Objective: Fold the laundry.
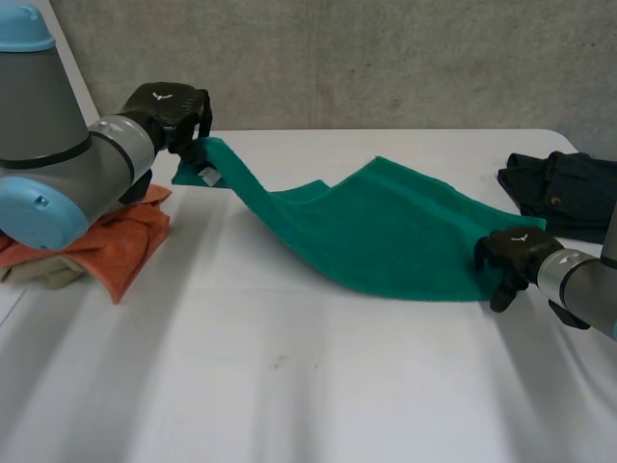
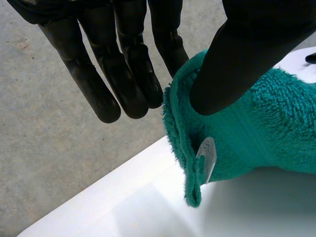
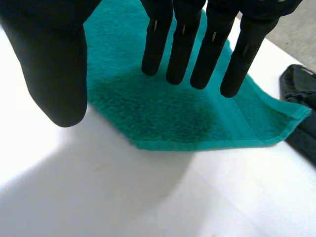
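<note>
— Green towel (image 1: 386, 231) stretched across bench (image 1: 289, 386), far-left corner lifted, pinched by left robot hand (image 1: 172, 108); right robot hand (image 1: 516, 253) spread over near-right corner.
— Risks slipping from shallow pinch; dragging askew if pulled unanchored.

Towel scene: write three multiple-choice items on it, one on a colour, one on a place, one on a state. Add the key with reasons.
1. What colour is the towel? A) white B) green C) orange
2. Where is the orange cloth? A) under the left arm B) on the towel C) in the table's middle
3. How is the left hand on the towel? A) flat on its middle B) off it C) pinching a raised corner

Key: 1 B, it is green in every view. 2 A, it lies at the table edge below that arm. 3 C, thumb and fingers pinch the corner above the table.
</note>
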You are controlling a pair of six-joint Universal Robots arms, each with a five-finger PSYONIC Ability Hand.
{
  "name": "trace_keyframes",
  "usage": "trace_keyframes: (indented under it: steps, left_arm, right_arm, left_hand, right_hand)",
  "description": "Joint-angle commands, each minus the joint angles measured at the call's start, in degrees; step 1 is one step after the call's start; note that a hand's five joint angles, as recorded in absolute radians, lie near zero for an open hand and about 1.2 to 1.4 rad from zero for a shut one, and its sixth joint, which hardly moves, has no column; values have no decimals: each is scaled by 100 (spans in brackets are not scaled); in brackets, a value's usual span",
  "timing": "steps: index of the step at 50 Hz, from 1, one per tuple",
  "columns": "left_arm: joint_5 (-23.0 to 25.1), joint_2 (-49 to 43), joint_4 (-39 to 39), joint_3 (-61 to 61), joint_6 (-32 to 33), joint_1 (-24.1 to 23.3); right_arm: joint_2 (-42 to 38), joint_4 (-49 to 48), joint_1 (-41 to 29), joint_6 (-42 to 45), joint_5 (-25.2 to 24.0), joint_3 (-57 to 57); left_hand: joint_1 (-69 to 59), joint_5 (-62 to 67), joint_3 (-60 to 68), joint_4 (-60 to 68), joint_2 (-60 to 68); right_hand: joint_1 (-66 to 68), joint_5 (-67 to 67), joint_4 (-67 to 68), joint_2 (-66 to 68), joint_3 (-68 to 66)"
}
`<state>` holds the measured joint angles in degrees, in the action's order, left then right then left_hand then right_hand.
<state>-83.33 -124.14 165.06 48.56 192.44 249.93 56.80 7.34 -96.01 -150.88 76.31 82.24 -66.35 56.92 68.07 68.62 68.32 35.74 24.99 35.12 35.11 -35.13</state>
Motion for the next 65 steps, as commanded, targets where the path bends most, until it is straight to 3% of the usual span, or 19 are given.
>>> trace_keyframes:
  steps: [1,5,6,7,16,26,29,31,35,38,41,42,44,50,57,65]
  left_arm:
    - [-157,-22,-158,-207,-163,-32]
    - [-166,22,-158,-224,-242,-32]
    - [-157,30,-158,-224,-260,-40]
    - [-157,30,-167,-224,-269,-41]
    - [-139,4,-132,-373,-295,-6]
    - [-122,-110,-246,-1287,-409,-5]
    - [-87,-119,-264,-1533,-409,-49]
    - [-104,-119,-246,-1753,-427,-93]
    - [-139,-119,-229,-2052,-453,-199]
    - [-139,-93,-229,-2219,-462,-278]
    - [-148,-58,-237,-2272,-453,-313]
    - [-157,-14,-246,-2246,-444,-339]
    - [-157,21,-272,-2167,-436,-339]
    - [-174,284,-325,-1571,-418,-225]
    - [-122,654,-290,-1069,-471,-155]
    - [-87,953,-308,-1006,-699,-251]
  right_arm:
    - [-117,-189,-41,6,-29,56]
    - [-257,-409,-41,32,67,-6]
    - [-275,-479,-32,32,129,-24]
    - [-266,-505,-23,32,147,-32]
    - [382,-436,12,-21,-177,520]
    - [1052,997,-181,68,-705,1039]
    - [1008,1383,-865,-3,-1153,1540]
    - [1043,1560,-1700,-134,-1338,1716]
    - [1104,1174,-2474,-1195,-1373,1647]
    - [1201,727,-2808,-2256,-1409,1454]
    - [1254,497,-2853,-2796,-1304,1242]
    - [1306,366,-2758,-2946,-1138,1172]
    - [1482,242,-2530,-2904,-935,1163]
    - [1948,127,-1502,-2009,-188,1180]
    - [2001,-48,-991,-1532,-38,1268]
    - [1450,-601,-753,-1304,181,1268]
  left_hand:
    - [-1365,1308,1193,1138,1168]
    - [-1365,1308,1193,1138,1168]
    - [-1365,1308,1193,1138,1168]
    - [-1365,1308,1193,1138,1168]
    - [-1365,1308,1193,1138,1168]
    - [-1365,1308,1193,1138,1168]
    - [-1365,1308,1193,1138,1168]
    - [-1365,1308,1193,1138,1168]
    - [-1365,1308,1193,1138,1168]
    - [-1365,1308,1193,1138,1168]
    - [-1365,1308,1193,1138,1168]
    - [-1365,1308,1193,1138,1168]
    - [-1365,1308,1193,1138,1168]
    - [-1365,1308,1193,1138,1168]
    - [-1365,1308,1193,1138,1168]
    - [-1365,1308,1193,1138,1168]
  right_hand:
    - [790,866,852,853,-851]
    - [1829,1904,1890,1891,-1889]
    - [3815,3890,3877,3878,-3876]
    - [4420,4495,4482,4483,-4481]
    - [4426,4501,4488,4489,-4487]
    - [4426,4501,4488,4489,-4487]
    - [4426,4501,4488,4489,-4487]
    - [4426,4501,4488,4489,-4487]
    - [4426,4501,4488,4489,-4487]
    - [4426,4501,4488,4489,-4487]
    - [4426,4501,4488,4489,-4487]
    - [1926,2001,1988,1989,-1987]
    - [360,435,422,423,-421]
    - [-537,-462,-475,-474,476]
    - [-1630,-1555,-1568,-1567,1569]
    - [-1632,-1557,-1570,-1570,1571]
